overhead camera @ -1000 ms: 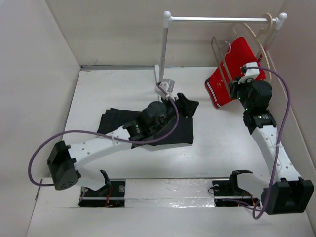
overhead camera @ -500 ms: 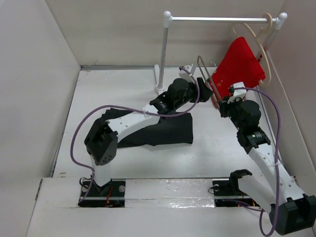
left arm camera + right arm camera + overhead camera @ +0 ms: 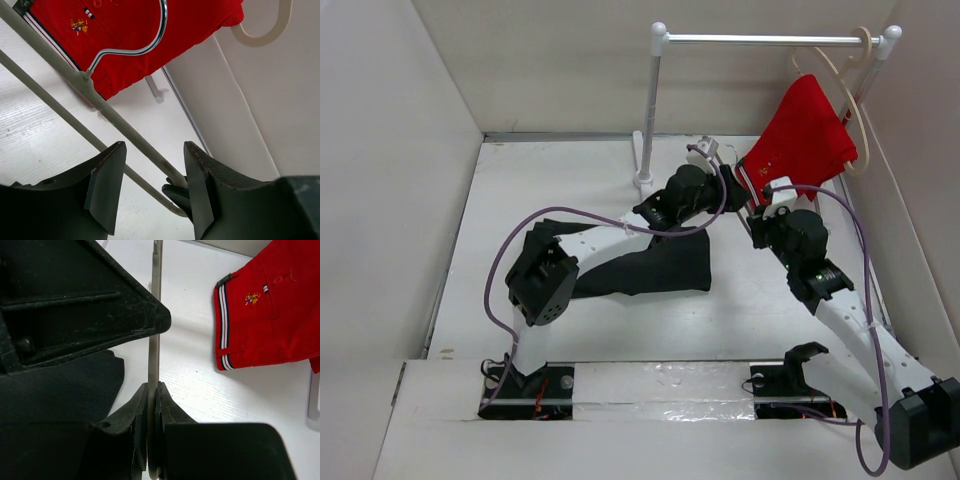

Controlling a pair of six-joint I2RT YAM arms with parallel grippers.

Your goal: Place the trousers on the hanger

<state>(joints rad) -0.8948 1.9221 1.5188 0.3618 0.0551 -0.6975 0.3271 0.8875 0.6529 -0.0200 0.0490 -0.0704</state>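
Grey wire hanger (image 3: 155, 315): clamped in my right gripper (image 3: 152, 405), its long bars crossing my parted left gripper (image 3: 154, 172); trousers (image 3: 660, 268) flat on table (image 3: 520, 190), base-ward, under my left arm.

Trousers (image 3: 665, 265) lie at the centre of the table (image 3: 520, 200), partly under the left arm (image 3: 600, 240). The rail (image 3: 770, 39) stands at the far side, with its post base directly behind the trousers. Shorts (image 3: 805, 130) hang on a second hanger (image 3: 260, 42) at the rail's right end. The hanger (image 3: 154, 360) sits right of the post base, between trousers and shorts. The right gripper (image 3: 152, 390), on the hanger's near side, is clamped on one rod. The left gripper (image 3: 152, 170) is on the hanger's left, and both rods pass between its spread fingers. Whether they touch cannot be confirmed.
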